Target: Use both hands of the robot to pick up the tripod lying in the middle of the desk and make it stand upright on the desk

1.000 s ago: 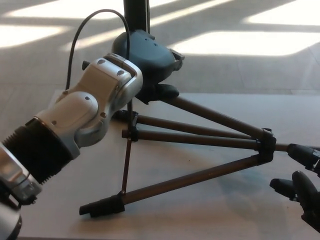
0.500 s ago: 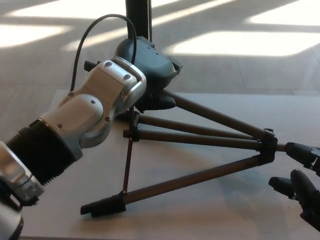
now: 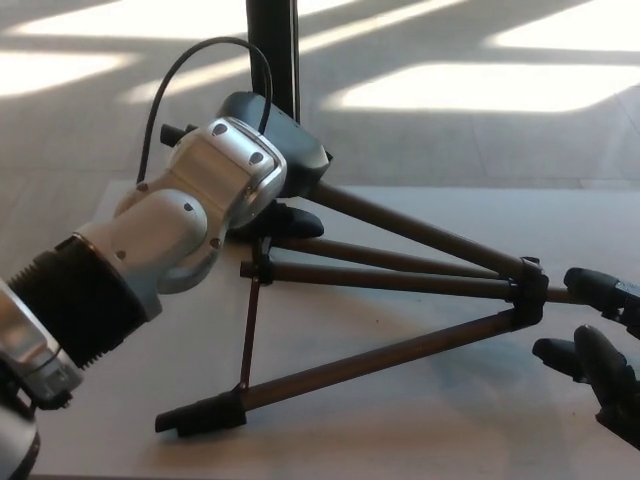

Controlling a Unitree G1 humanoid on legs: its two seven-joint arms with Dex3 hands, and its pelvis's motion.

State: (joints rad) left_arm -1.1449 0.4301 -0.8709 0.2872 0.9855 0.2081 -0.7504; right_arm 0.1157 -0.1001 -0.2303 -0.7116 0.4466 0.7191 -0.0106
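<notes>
The tripod (image 3: 390, 279) lies on the pale desk (image 3: 440, 430) with its brown legs spread. One black foot (image 3: 200, 412) points toward the near left. The leg locks (image 3: 528, 290) sit at the right. My left hand (image 3: 285, 145) is shut on the tripod's head end at the upper left, with its thumb (image 3: 290, 221) under the hub; the head itself is hidden by the hand. My right hand (image 3: 600, 345) is open at the right edge, just beyond the leg locks, with one finger (image 3: 600, 288) in line with the upper legs' end.
A black vertical pole (image 3: 272, 45) stands just behind the desk's far edge, close to my left hand. A black cable (image 3: 200, 55) loops over my left wrist. Beyond the desk is a floor with sunlit patches.
My left hand has shifted a little left and lower with the tripod's head end, and the legs followed slightly leftward. My right hand has edged up and left toward the leg locks.
</notes>
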